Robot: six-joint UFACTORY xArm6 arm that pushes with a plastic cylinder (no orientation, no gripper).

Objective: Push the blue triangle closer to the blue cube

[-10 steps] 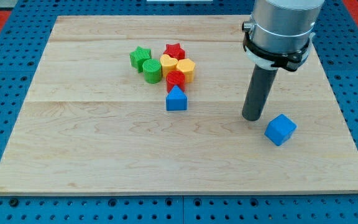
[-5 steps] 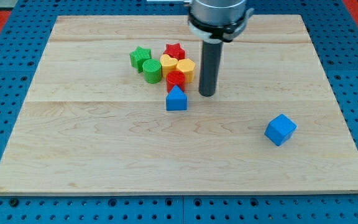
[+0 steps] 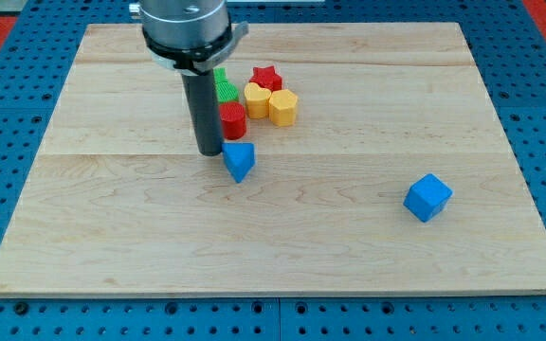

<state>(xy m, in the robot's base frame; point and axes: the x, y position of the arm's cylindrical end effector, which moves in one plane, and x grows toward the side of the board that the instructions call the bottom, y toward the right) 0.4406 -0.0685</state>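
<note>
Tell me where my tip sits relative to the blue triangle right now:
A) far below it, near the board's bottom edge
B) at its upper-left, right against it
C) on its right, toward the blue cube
B: my tip stands just up and left of the blue triangle, with the blue cube far off at the view's right.

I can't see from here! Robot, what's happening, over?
My tip at the small blue triangle block's left edge. Small blue cube block far right, apart. Nothing between them.
</note>
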